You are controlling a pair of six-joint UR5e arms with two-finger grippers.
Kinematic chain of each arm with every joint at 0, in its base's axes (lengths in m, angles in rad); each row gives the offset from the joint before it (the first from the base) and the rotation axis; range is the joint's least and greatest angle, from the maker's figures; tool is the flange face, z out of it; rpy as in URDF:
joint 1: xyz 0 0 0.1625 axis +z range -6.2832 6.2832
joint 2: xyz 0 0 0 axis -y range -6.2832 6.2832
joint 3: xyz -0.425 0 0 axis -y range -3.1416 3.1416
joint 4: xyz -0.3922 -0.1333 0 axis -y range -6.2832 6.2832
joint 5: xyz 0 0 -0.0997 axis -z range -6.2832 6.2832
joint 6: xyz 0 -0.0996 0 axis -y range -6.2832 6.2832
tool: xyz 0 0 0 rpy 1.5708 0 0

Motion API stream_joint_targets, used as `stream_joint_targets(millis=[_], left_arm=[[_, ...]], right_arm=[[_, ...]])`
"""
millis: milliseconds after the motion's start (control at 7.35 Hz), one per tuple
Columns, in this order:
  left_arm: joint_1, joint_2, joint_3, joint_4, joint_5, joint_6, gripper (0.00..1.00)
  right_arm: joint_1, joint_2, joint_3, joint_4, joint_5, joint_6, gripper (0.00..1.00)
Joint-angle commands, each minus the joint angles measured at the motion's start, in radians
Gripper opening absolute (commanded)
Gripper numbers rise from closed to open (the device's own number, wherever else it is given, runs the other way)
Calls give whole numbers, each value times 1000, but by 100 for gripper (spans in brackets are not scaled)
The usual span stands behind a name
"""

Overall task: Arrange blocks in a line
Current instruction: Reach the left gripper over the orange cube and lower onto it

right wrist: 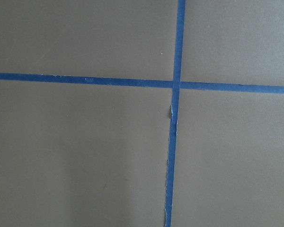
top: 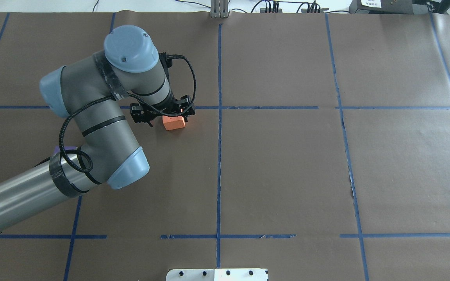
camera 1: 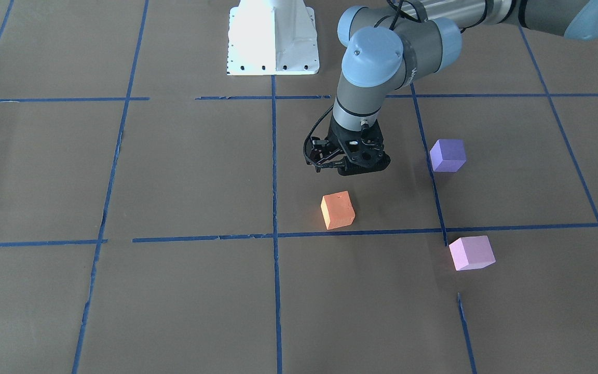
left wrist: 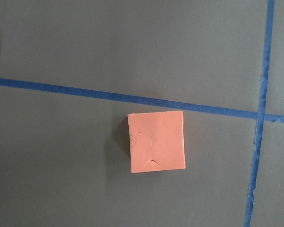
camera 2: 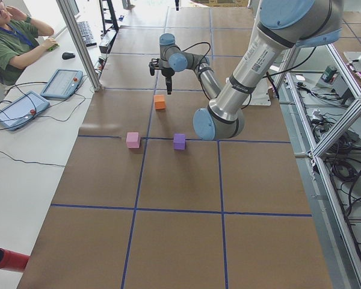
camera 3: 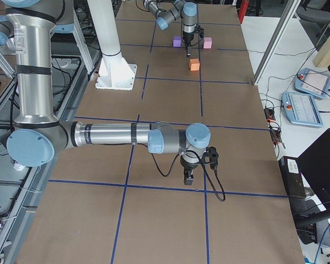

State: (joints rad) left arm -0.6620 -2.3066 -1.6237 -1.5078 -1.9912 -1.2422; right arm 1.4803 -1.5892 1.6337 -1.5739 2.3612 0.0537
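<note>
The orange block (camera 1: 337,210) lies free on the brown table, just inside a blue tape crossing. It fills the centre of the left wrist view (left wrist: 156,142). My left gripper (camera 1: 353,169) hovers above it, slightly to the robot's side. Its jaws look spread wide and hold nothing. The violet block (camera 1: 448,155) and the pink block (camera 1: 471,253) lie apart on the robot's left of the orange one. My right gripper (camera 3: 188,177) hangs low over bare table far from the blocks, and I cannot tell whether it is open or shut.
The white robot base plate (camera 1: 273,36) stands at the table's robot-side edge. Blue tape lines (camera 1: 275,156) form a grid on the brown paper. An operator (camera 2: 12,42) sits at a side desk with tablets. A red cylinder (camera 2: 3,259) lies off the table.
</note>
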Motion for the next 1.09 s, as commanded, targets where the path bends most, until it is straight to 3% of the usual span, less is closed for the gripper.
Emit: stream_joint_targets(millis=[0,272,952], left_arm=[[7,-54,115,-49,8,-8,100],[1,-56,162,-101,64,-3,100],[-45,-56,251,-189,78,44,100]], right_arm=[[0,0,0,0,0,0,100],[0,0,0,0,0,0,100],[0,0,0,0,0,0,100]])
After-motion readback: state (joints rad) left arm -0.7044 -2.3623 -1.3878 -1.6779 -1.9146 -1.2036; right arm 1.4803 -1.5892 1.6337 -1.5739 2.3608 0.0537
